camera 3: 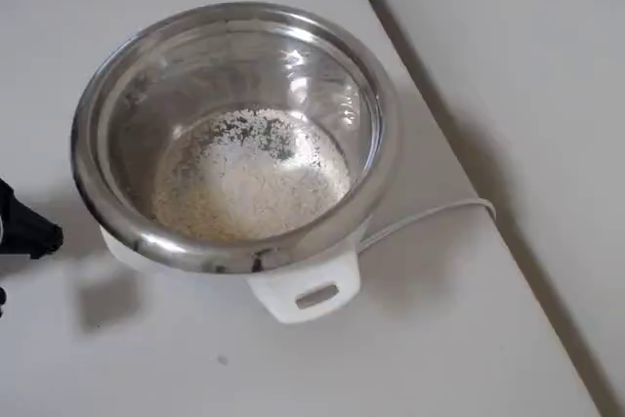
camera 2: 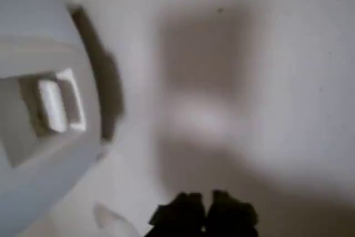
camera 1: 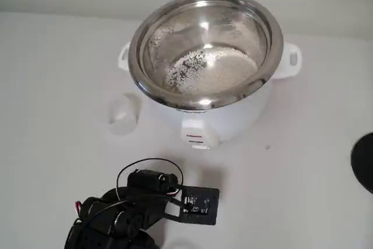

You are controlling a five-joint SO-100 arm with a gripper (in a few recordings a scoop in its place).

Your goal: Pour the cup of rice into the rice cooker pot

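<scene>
The rice cooker pot [camera 1: 205, 4] is a shiny steel bowl set in a white cooker body [camera 1: 233, 118]. A pale layer of rice [camera 1: 213, 68] covers its bottom, and the rice [camera 3: 249, 178] is also plain in the overhead view. The cup [camera 1: 122, 112] stands upright on the table just left of the cooker, small and translucent; whether it holds anything is unclear. My black arm [camera 1: 134, 208] is low at the front, apart from both. In the blurred wrist view my gripper [camera 2: 202, 217] hangs over bare table, its dark tips together with nothing between them.
The cooker's front switch [camera 2: 55, 106] is at the left of the wrist view. A white cable [camera 3: 430, 217] runs from the cooker toward the table's right edge. A dark round object [camera 1: 364, 161] sits at the right edge of the fixed view.
</scene>
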